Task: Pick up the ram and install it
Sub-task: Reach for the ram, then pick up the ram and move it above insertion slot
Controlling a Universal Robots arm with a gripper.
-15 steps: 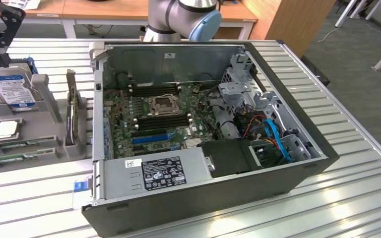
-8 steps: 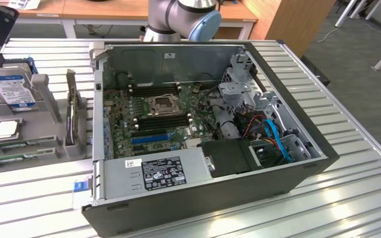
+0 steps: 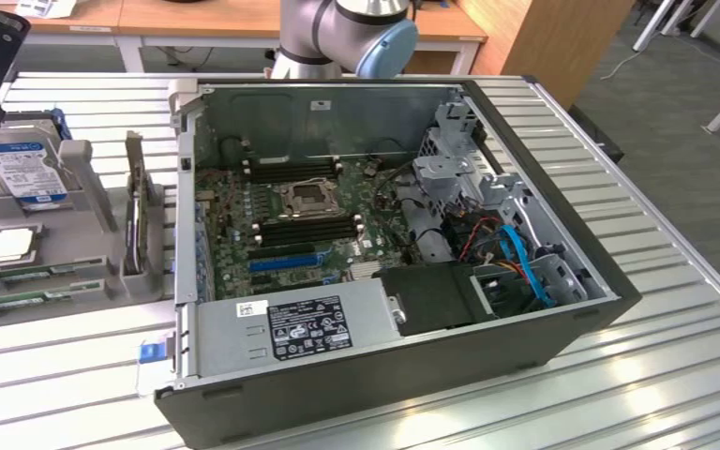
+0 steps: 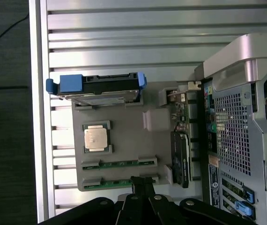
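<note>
Claw point(image 4: 143, 183) closed, near thin green ram point(image 4: 114, 182).

On table point(image 3: 673, 375): PC case point(image 3: 397, 384) mid-scene, arm base point(image 3: 335, 33) behind. In case: mobo point(image 3: 292, 220) on floor, PSU point(image 3: 297, 323) at near end, drive cage point(image 3: 460, 178) toward ext. view's right. Just beside case, on ext. view's left: parts holder point(image 3: 85, 272). In holder: HDD point(image 3: 22, 164) upright at far end, CPU point(image 3: 10, 246) flat before it. Nearest: ram stick 1 point(image 4: 119, 164) and ram stick 2 point(image 4: 114, 182), on edge, side by side. Exp. card point(image 3: 135, 211) on edge btw HDD and case.
</note>
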